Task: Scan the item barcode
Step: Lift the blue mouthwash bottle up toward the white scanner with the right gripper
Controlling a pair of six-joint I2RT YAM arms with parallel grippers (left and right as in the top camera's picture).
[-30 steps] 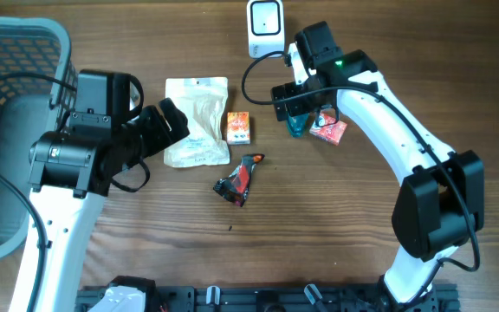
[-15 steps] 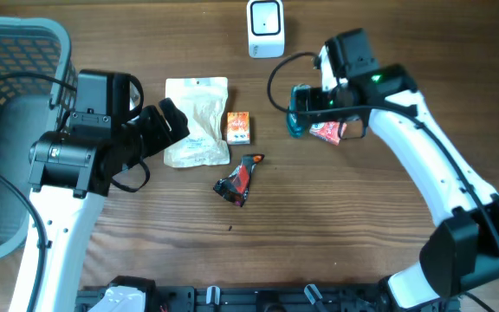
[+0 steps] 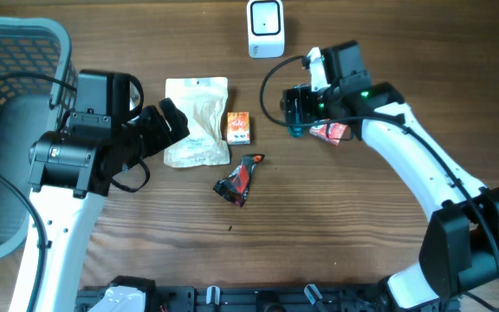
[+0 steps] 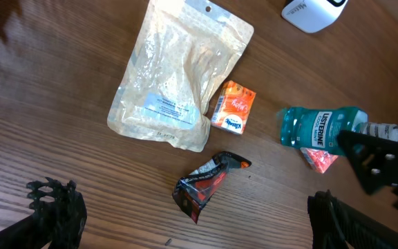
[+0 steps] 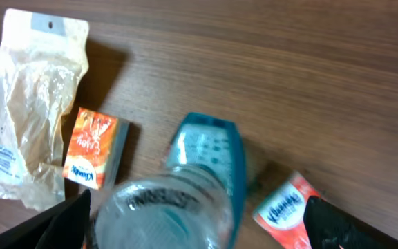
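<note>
Right of centre in the left wrist view, the mouthwash bottle (image 4: 314,128) stands upright on the brown wooden table (image 4: 61,159). Its base appears at left and its cap at right, between the right gripper's (image 5: 199,223) spread fingers. The left gripper (image 4: 199,216) gapes too.

Right tool (image 3: 294,109) over teal bottle (image 3: 296,131), white scanner (image 3: 265,28) beyond, pale pouch (image 3: 196,121) leftward

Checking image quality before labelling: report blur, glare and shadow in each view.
Overhead: sharp, evenly lit, soft shadows beside the items. Left wrist: items sharp, mild sheen on the pouch, fingers dark and soft at the bottom corners. Right wrist: the bottle looms close, its near end blurred; a hard shadow lies right of the pouch.
</note>
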